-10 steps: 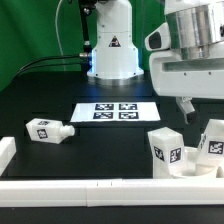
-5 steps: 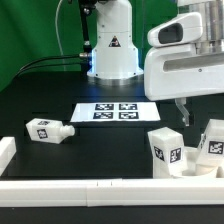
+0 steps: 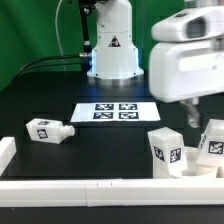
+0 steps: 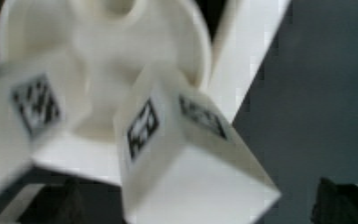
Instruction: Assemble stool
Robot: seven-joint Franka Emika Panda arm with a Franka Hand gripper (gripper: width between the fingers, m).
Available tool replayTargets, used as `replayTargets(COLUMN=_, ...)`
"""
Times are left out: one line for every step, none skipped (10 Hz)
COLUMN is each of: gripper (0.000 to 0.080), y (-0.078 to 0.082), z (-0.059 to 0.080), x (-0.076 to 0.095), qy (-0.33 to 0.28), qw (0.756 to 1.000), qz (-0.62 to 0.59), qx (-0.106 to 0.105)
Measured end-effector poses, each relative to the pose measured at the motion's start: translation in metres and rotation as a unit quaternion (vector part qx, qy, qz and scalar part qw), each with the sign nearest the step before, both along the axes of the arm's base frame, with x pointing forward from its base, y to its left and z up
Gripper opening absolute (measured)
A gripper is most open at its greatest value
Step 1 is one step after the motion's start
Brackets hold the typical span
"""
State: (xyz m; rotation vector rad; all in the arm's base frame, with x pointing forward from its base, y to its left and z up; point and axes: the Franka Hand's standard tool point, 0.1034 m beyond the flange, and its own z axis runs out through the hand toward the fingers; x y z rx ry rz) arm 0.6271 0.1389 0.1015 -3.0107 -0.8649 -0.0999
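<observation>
- Enclosure: a long white border rail [image 3: 100,190] runs along the bottom of the exterior view, and a short rail end [image 3: 7,150] rises at lower left. Together they fence in the black desk [image 3: 110,145].
- Contents: inside the fence are the stool parts and the marker board [image 3: 113,111]. The board lies flat at frame centre.
- Stool parts, left: the lying leg [image 3: 48,130] rests on its side at the left of the frame, well apart from the other parts.
- Stool parts, right: the blocky leg [image 3: 165,150] stands at lower right just behind the rail. The edge leg [image 3: 212,140] stands near it at the right border.
- Cut off: the edge leg is clipped by the frame.
- Unclear, exterior view: a low pale part [image 3: 193,167] sits between the two standing legs. It is partly behind the rail and cannot be identified.
- Unclear, wrist view: the picture is heavily blurred. A tagged white block [image 4: 185,150] sits in front of a larger curved white part [image 4: 87,60]. Whether that part is the seat cannot be told.
- Arm pose: the white arm [image 3: 190,60] fills the upper right of the exterior view, clipped by the top and right borders, above the standing legs. One dark finger [image 3: 190,116] points down, its tip clear of both legs.
- Jaws: spread wide apart, with nothing clamped between them.
</observation>
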Motion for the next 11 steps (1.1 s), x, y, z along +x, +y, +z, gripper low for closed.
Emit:
replayTargets(gripper=0.0649, y=-0.001, z=-0.001, x=0.001, qy=0.003, qw=1.000, qz=0.025, qx=-0.002)
replayTargets(gripper=0.0649, y=-0.004, z=-0.001, x=0.001, qy=0.002, qw=0.999, qz=0.034, qx=-0.003)
replayTargets(gripper=0.0649, y=-0.006, z=-0.001, x=0.002, qy=0.001, qw=0.997, qz=0.080, qx=-0.011)
replayTargets(gripper=0.0649, y=-0.009, z=-0.005, x=0.002, qy=0.002, qw=0.989, qz=0.149, qx=-0.024)
replayTargets(gripper=0.0649, y=-0.010, z=-0.013, x=0.004, qy=0.005, qw=0.973, qz=0.225, qx=-0.041)
replayTargets(gripper=0.0649, y=-0.008, z=-0.024, x=0.003, qy=0.012, qw=0.951, qz=0.304, qx=-0.058)
replayTargets(gripper=0.0649, y=-0.008, z=-0.028, x=0.002, qy=0.016, qw=0.939, qz=0.338, qx=-0.066)
replayTargets(gripper=0.0634, y=-0.009, z=-0.027, x=0.002, qy=0.016, qw=0.942, qz=0.329, qx=-0.066)
replayTargets(gripper=0.0634, y=-0.010, z=-0.028, x=0.002, qy=0.016, qw=0.947, qz=0.315, qx=-0.066)
replayTargets(gripper=0.0461, y=-0.010, z=-0.028, x=0.002, qy=0.016, qw=0.949, qz=0.308, qx=-0.065)
replayTargets(gripper=0.0333, y=-0.011, z=-0.028, x=0.002, qy=0.016, qw=0.956, qz=0.287, qx=-0.065)
